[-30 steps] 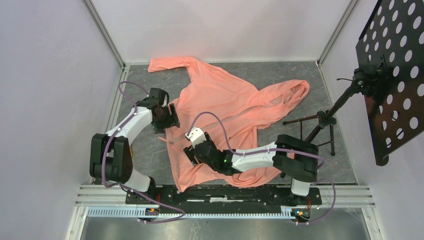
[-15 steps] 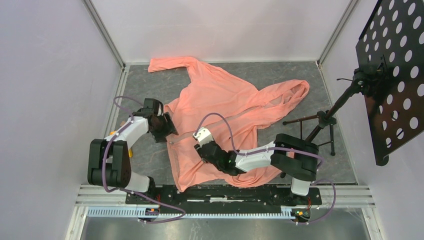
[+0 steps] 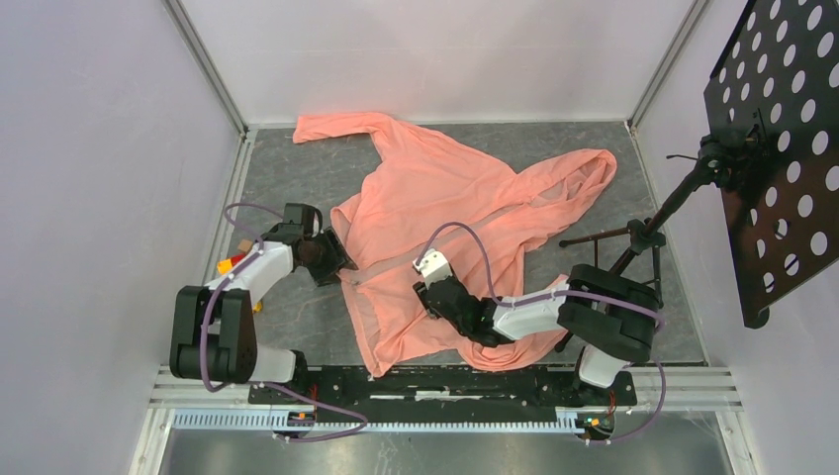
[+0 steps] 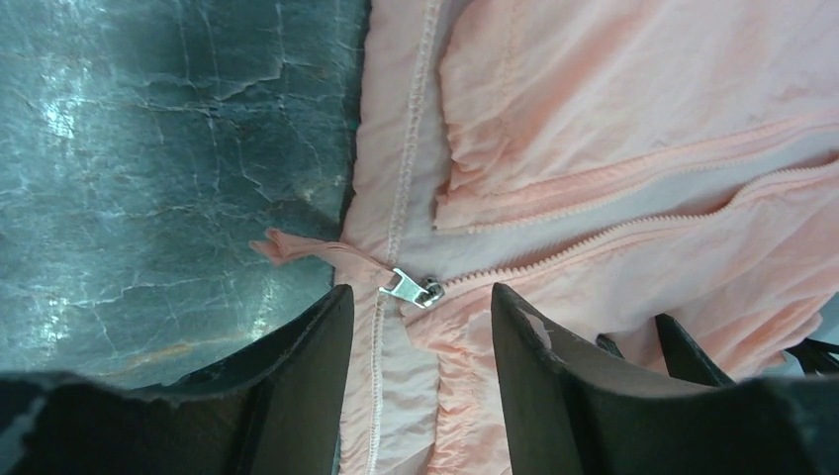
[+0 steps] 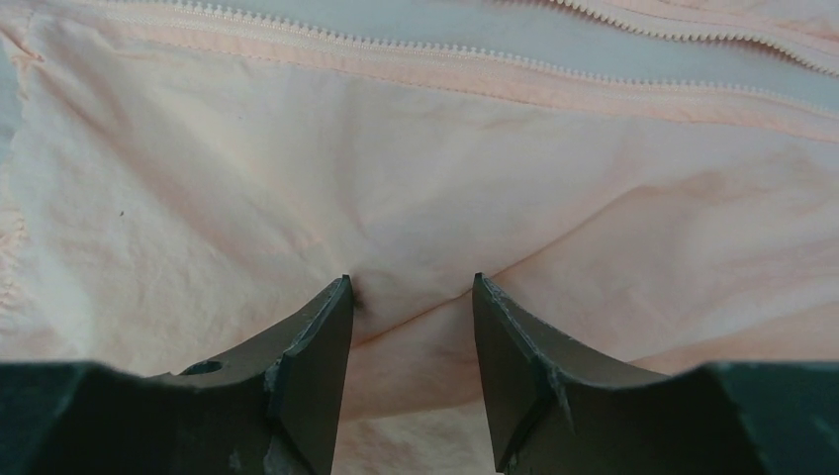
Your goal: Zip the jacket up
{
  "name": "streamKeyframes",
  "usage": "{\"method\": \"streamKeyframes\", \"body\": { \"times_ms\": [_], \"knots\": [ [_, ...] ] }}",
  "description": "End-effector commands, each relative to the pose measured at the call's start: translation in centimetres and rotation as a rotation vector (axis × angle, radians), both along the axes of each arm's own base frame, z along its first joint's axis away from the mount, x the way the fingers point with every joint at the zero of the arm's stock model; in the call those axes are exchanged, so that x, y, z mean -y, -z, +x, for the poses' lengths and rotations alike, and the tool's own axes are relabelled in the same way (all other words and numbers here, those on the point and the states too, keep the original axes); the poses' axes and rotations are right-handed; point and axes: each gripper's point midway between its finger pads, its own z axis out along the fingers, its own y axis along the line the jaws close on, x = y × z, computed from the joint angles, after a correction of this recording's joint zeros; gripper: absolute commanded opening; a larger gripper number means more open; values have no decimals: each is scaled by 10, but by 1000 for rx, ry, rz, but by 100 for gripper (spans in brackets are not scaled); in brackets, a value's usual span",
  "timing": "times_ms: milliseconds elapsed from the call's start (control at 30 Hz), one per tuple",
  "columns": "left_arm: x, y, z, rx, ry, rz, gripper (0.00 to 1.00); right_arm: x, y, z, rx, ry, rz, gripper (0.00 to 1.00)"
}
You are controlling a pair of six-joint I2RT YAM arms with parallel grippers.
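The salmon-pink jacket [image 3: 445, 198] lies spread on the grey floor, hood to the right, one sleeve to the far left. Its front zipper [image 4: 633, 223] is open, with the silver slider [image 4: 416, 289] at the hem end. My left gripper [image 3: 336, 265] is open at the jacket's left hem; in the left wrist view [image 4: 416, 297] the slider lies just ahead of its fingertips. My right gripper [image 3: 423, 287] is open and pressed onto the lower front panel [image 5: 416, 228], fabric bunched between its fingertips [image 5: 411, 287], just below the zipper teeth [image 5: 396, 54].
A black tripod stand [image 3: 643, 237] with a perforated black board [image 3: 782, 148] stands at the right. White walls enclose the floor on the left, the back and the right. The metal base rail [image 3: 445, 381] runs along the near edge.
My right gripper has slid rightward across the jacket, dragging the lower panel with it. My left gripper has moved down and closer to the hem, onto the slider end.
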Motion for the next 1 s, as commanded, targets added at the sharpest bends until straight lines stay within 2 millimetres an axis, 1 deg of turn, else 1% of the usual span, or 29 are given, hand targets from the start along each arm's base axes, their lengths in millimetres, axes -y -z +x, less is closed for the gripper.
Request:
{"method": "streamKeyframes", "body": {
  "times_ms": [0,100,167,233,267,333,400,467,533,567,633,733,833,967],
  "knots": [
    [9,-27,7,77,-9,-58,61,7,-11,2,30,-36,-59,55],
    [11,-44,12,124,1,-70,62,-17,-32,0,21,-107,3,60],
    [16,-54,17,153,24,-96,62,-35,-49,0,19,-134,60,65],
    [23,-61,19,167,67,-130,62,-52,-67,3,15,-138,132,70],
    [26,-63,20,176,78,-143,62,-57,-73,6,3,-121,175,74],
    [29,-69,23,213,101,-161,66,-68,-85,14,-64,-53,298,76],
    [30,-74,29,261,106,-162,73,-78,-90,19,-127,-26,372,77],
    [28,-72,34,263,99,-151,77,-83,-89,26,-170,5,410,77],
    [32,-67,38,237,115,-174,77,-89,-85,30,-211,-4,437,75],
    [34,-65,39,219,126,-190,75,-91,-83,33,-229,-10,451,74],
    [38,-62,46,191,141,-201,68,-97,-82,37,-258,-50,487,69],
    [36,-55,56,178,129,-187,60,-109,-81,37,-287,-121,530,60],
    [33,-44,60,156,117,-173,55,-115,-76,38,-303,-144,532,58],
    [27,-32,61,134,112,-131,52,-116,-70,43,-297,-155,517,58]
  ]
}}
